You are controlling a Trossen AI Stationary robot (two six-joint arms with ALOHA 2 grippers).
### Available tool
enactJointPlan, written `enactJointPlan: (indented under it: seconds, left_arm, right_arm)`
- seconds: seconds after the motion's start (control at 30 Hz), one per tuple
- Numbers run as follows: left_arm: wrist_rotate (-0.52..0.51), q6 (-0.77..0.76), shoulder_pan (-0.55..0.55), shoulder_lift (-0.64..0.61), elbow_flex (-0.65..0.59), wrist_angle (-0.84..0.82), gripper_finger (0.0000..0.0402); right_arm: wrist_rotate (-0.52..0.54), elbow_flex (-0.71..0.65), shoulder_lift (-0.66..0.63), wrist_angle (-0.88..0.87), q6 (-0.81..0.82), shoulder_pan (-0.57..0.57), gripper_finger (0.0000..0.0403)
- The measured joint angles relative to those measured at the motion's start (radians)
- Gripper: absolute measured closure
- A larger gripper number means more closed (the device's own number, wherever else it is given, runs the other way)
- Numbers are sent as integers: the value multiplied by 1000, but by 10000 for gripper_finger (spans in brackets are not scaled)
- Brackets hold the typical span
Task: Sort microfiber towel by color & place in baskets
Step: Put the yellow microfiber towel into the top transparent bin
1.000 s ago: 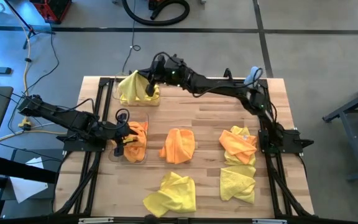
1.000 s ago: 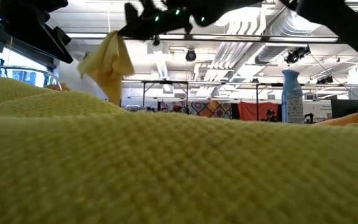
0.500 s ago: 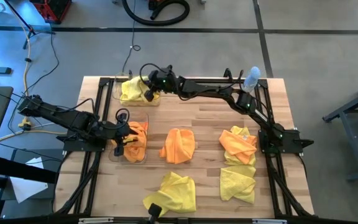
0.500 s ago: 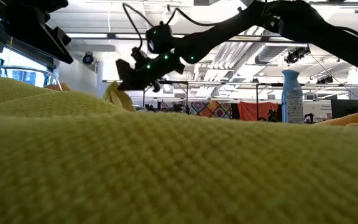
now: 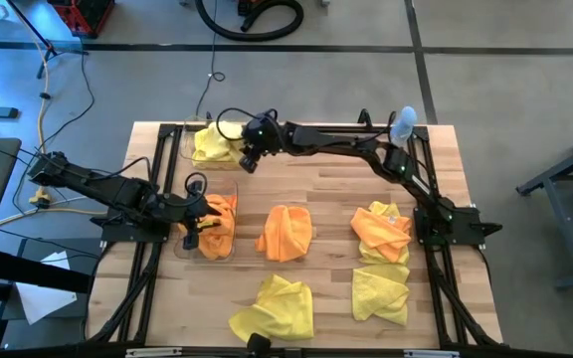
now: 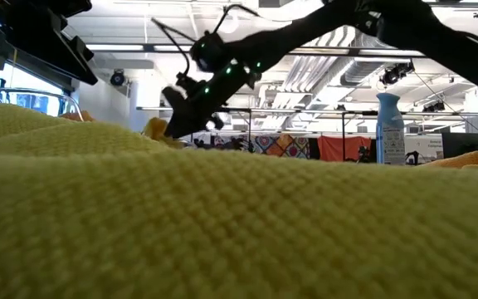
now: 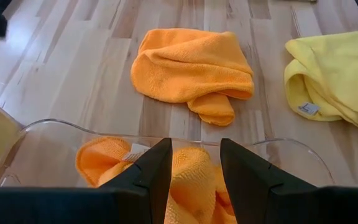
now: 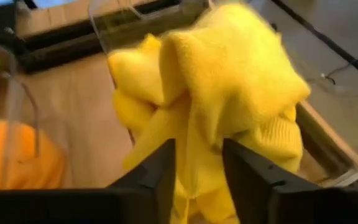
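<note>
From above, the right gripper (image 5: 248, 157) reaches far across the table to the back basket (image 5: 189, 142) at the far left corner. A yellow towel (image 5: 211, 145) lies in that basket, just beside the gripper on its left. The left gripper (image 5: 193, 221) rests over the front basket (image 5: 180, 246), which holds an orange towel (image 5: 221, 217). On the bare wood lie a loose orange towel (image 5: 286, 232), another orange towel (image 5: 382, 228) on the right, a yellow towel at the front (image 5: 275, 307) and a yellow towel at the front right (image 5: 380, 293). The loose orange towel is much nearer the left gripper, just to its right. A spray bottle (image 5: 401, 123) stands at the back right.

From table height, a big yellow cloth fills the front. The right gripper (image 6: 178, 124) hangs low, and only a little yellow shows beside it.

The left wrist view shows its fingers (image 7: 149, 177) a small way apart with nothing between them, above the orange towel in the basket. The loose orange towel (image 7: 191, 64) lies straight ahead past the basket wall.

The right wrist view shows its fingers (image 8: 156, 177) a small way apart, with the yellow towel (image 8: 222, 106) right in front. I cannot tell if they pinch it.
</note>
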Motion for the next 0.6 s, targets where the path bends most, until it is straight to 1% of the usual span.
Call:
enactJointPlan:
  seconds: [0.1,0.2,0.27,0.37,0.43,0.5,0.6]
  left_arm:
    - [0,19,0,0,0,11,275]
    - [0,33,0,0,0,40,275]
    - [0,33,0,0,0,56,275]
    - [0,33,0,0,0,95,275]
    - [-1,33,0,0,0,116,275]
    - [-1,33,0,0,0,139,275]
    - [-1,33,0,0,0,158,275]
  right_arm:
    - [-2,0,-41,-79,-34,0,223]
    - [-2,0,-99,-184,-46,0,194]
    - [-1,2,-135,-246,-39,0,184]
    - [-2,-18,-177,-337,-44,4,183]
    - [1,-81,-208,-341,-46,11,192]
    - [1,-183,-252,-316,-44,18,206]
    - [-2,-413,-355,-178,-9,29,232]
